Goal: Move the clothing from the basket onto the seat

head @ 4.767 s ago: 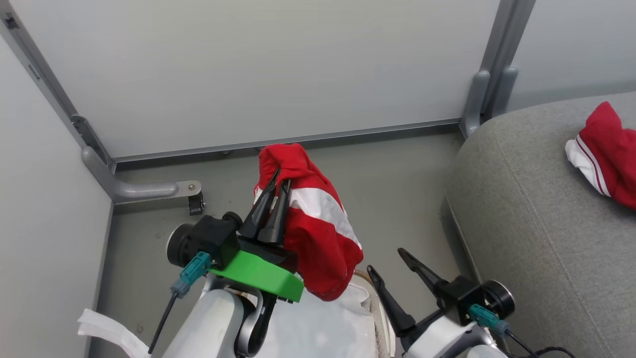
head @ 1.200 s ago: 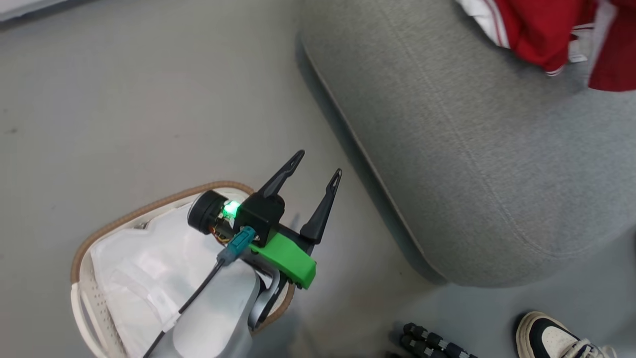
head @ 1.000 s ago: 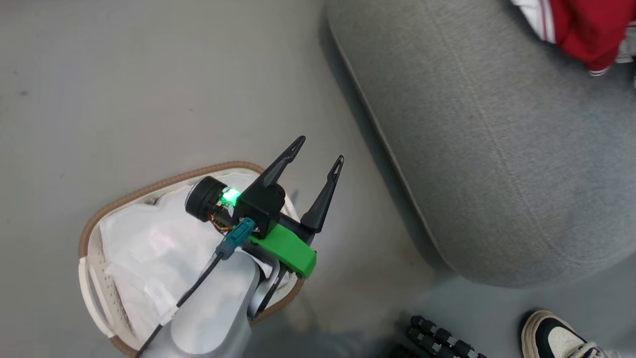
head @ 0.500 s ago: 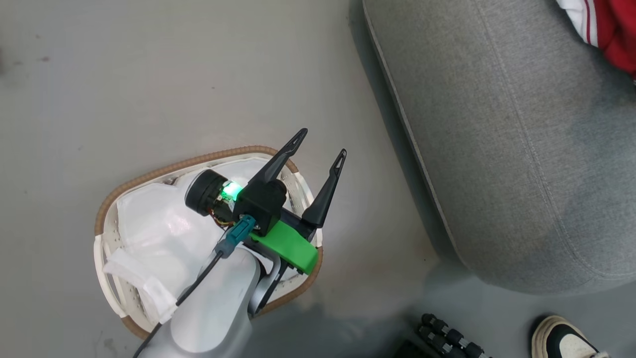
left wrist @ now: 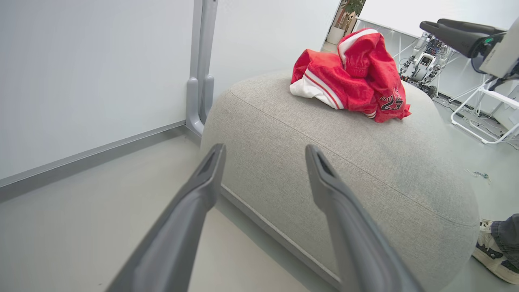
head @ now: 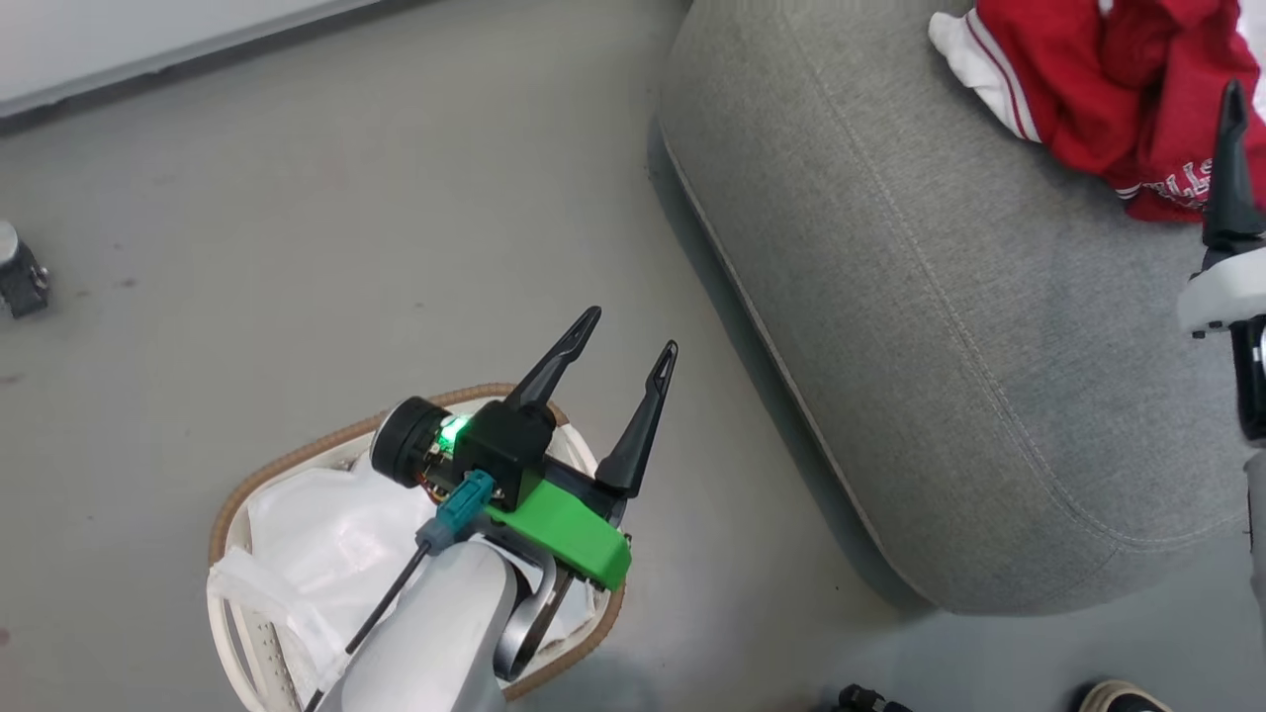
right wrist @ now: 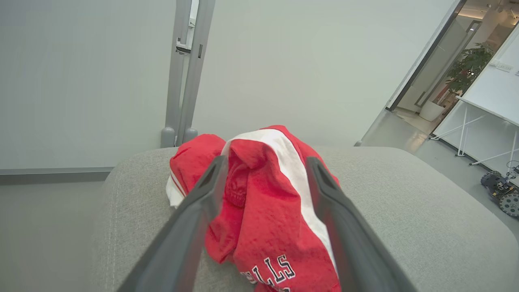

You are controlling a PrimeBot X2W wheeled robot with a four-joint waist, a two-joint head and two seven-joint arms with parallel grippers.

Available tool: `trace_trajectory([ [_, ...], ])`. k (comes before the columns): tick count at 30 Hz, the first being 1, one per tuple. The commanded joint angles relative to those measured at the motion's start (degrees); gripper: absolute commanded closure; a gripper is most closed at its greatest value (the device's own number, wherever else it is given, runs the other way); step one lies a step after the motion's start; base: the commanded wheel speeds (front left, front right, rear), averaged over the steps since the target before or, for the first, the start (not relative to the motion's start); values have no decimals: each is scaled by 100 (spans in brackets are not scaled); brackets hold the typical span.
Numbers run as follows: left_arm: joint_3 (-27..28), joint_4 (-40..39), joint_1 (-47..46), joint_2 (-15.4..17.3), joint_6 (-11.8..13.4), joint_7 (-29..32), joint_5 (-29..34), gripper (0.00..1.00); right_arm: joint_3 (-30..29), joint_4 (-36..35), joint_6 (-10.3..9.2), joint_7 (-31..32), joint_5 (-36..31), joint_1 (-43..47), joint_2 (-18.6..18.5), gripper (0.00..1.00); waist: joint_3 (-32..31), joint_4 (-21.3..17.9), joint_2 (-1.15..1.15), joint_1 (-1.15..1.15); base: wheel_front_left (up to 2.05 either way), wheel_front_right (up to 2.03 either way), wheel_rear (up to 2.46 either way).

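Both grippers are empty, their fingers spread wide. The left gripper (head: 630, 332) hangs over the basket (head: 297, 458), and its fingers reach past the brown rim toward the seat (head: 940, 326), their tips above the floor (head: 297, 247) between the two. In the left wrist view those fingers frame the seat's near side. The basket stands on the floor near the seat but apart from it, with a crumpled white liner (head: 326, 524) inside. The clothing (head: 1078, 89) lies in a red heap on top of the seat, toward its far side. A white, striped hem shows at one edge of the heap, and white lettering shows on the side facing the right gripper (right wrist: 266, 160). That gripper hovers just short of the heap without touching it. In the right wrist view its fingers stand to either side of the garment with the broad white band. A person's shoe (left wrist: 492, 253) rests on the floor by the seat's corner.
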Motion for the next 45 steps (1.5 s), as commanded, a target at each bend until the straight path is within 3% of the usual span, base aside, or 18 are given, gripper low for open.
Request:
trace_trajectory([
  [1, 41, -41, 131, -17, -16, 4, -19, 0, 44, -73, -8, 0, 68, 179, 30, 0, -500, -153, 0, 0, 0, 0, 0],
  [11, 596, -205, 683, -63, 94, 5, -41, 0, 422, -374, -8, 0, 236, 1026, 211, 0, -1192, 180, 0, 0, 0, 0, 0],
  [22, 1849, -291, 1273, -73, 400, 4, 257, 0, 598, -476, -8, 1, 338, 1703, 701, 0, -1552, 1078, 0, 0, 0, 0, 0],
  [31, 2731, -390, 1842, -77, 605, 5, 678, 0, 874, -629, -8, 0, 350, 2062, 894, 0, -1720, 1707, 0, 0, 0, 0, 0],
  [45, 3352, -460, 2799, -77, 807, 5, 745, 0, 1048, -702, -8, 1, 348, 2862, 1102, 0, -2181, 1937, 0, 0, 0, 0, 0],
])
